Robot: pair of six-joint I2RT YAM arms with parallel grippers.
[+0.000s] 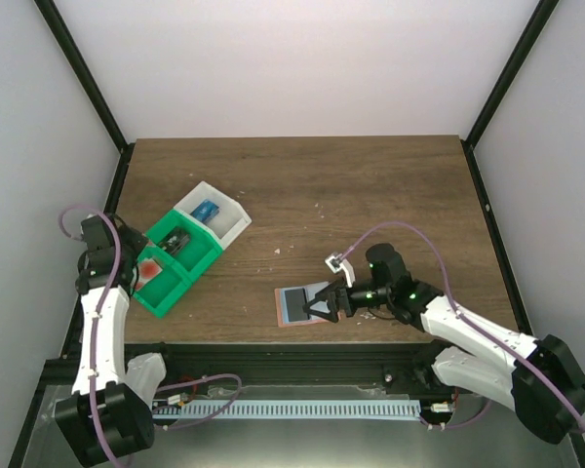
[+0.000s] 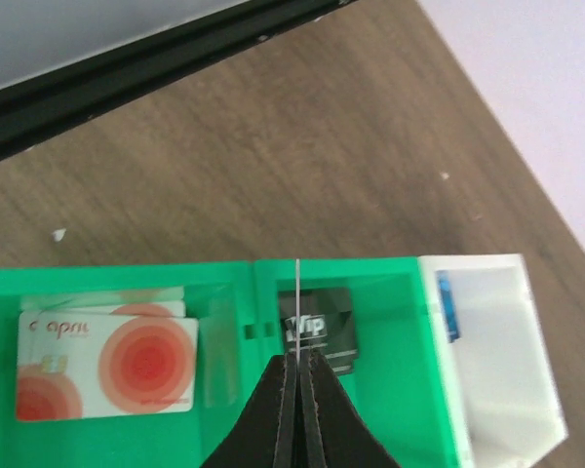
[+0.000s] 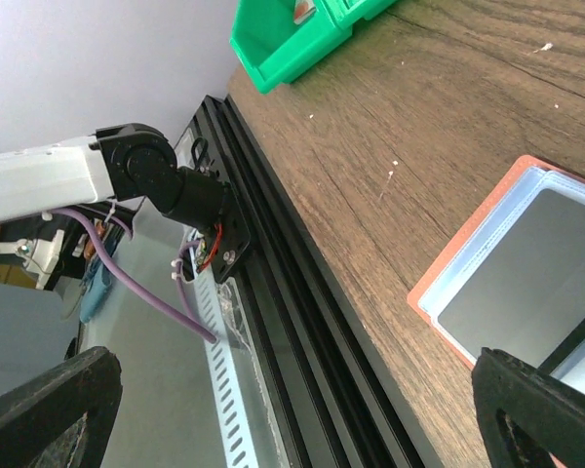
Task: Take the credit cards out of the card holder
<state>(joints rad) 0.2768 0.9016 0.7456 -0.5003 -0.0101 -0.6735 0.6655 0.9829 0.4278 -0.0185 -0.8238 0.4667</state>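
Observation:
The card holder (image 1: 294,305) lies open near the table's front edge, light blue with a salmon edge. In the right wrist view (image 3: 526,283) a grey card face shows in it. My right gripper (image 1: 320,304) is open wide just above its right part, fingers (image 3: 49,409) far apart. My left gripper (image 1: 175,242) hangs over the green tray (image 1: 161,302), shut (image 2: 298,356) on a thin card (image 2: 298,302) seen edge-on. Below it a dark card (image 2: 317,330) lies in a compartment. A red and white card (image 2: 107,366) lies in the adjoining compartment. A blue card (image 1: 207,210) is in the white tray (image 1: 236,219).
The green tray (image 2: 390,409) and white tray (image 2: 507,390) stand joined at the table's left. A black frame rail (image 3: 302,322) runs along the front edge, with cables and a slotted duct below. Bare wooden table (image 1: 370,195) lies behind.

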